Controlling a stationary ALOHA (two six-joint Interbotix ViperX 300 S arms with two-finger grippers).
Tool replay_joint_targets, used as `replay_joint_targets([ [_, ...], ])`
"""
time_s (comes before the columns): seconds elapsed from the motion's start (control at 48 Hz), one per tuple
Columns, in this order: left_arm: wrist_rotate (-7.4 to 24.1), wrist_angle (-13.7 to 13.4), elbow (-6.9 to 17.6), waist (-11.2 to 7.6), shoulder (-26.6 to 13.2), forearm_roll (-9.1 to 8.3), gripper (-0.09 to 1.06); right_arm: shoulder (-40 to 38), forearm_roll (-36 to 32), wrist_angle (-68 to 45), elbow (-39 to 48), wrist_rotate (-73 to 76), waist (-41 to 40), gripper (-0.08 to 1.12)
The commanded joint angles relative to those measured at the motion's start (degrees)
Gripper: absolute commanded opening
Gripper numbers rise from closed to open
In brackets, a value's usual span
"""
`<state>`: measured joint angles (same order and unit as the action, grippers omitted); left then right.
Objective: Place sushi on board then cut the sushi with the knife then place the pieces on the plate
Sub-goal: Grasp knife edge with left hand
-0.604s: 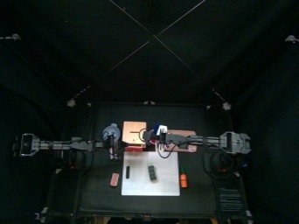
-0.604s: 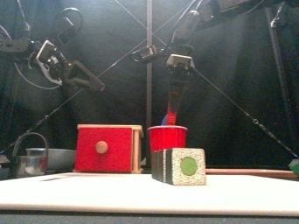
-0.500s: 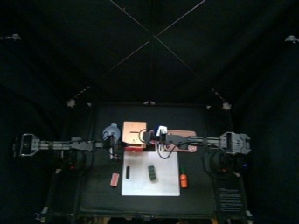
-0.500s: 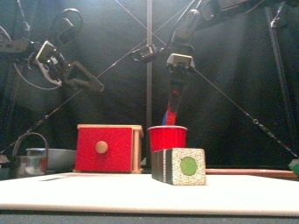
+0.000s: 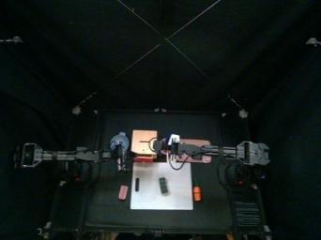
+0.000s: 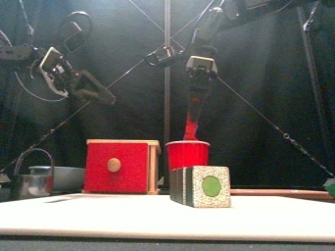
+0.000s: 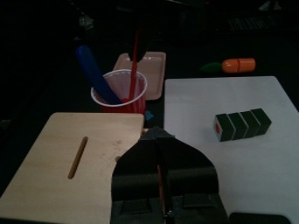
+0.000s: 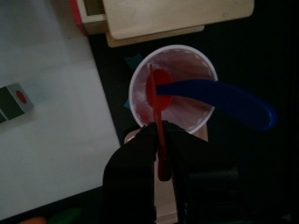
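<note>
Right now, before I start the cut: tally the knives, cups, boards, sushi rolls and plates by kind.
Red cup: 1
Toy knives: 2 (red knife held in the right gripper, blue knife in the cup)
White board: 1
Sushi roll: 1, on the board
Pink tray: 1
Total: 6

The pale wooden box (image 7: 52, 171) has a smooth, matt top of bare light wood, and the red plastic cup (image 7: 122, 92) has a thin, faintly shiny wall. The blue toy knife (image 8: 228, 101) and the red toy knife (image 8: 156, 92) look like smooth moulded plastic. The white cutting board (image 7: 222, 101) is matt and even, the dark green toy sushi roll (image 7: 242, 125) dull, and the small metal pail (image 6: 39, 178) gleams grey.
</note>
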<state>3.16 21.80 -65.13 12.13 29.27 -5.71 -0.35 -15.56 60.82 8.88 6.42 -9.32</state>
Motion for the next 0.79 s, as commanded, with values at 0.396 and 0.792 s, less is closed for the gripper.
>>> replay_joint_targets([
  [0.396, 0.0, 0.53, 0.53, 0.44, 0.09, 0.62, 0.19, -21.88, 4.92, -17.31, 10.99, 0.7, 3.43, 0.43],
  [0.792, 0.0, 5.89, 0.53, -3.08, -1.76, 0.79, 0.7, -32.96, 6.77, -61.79, 40.96, 5.1, 3.43, 0.43],
])
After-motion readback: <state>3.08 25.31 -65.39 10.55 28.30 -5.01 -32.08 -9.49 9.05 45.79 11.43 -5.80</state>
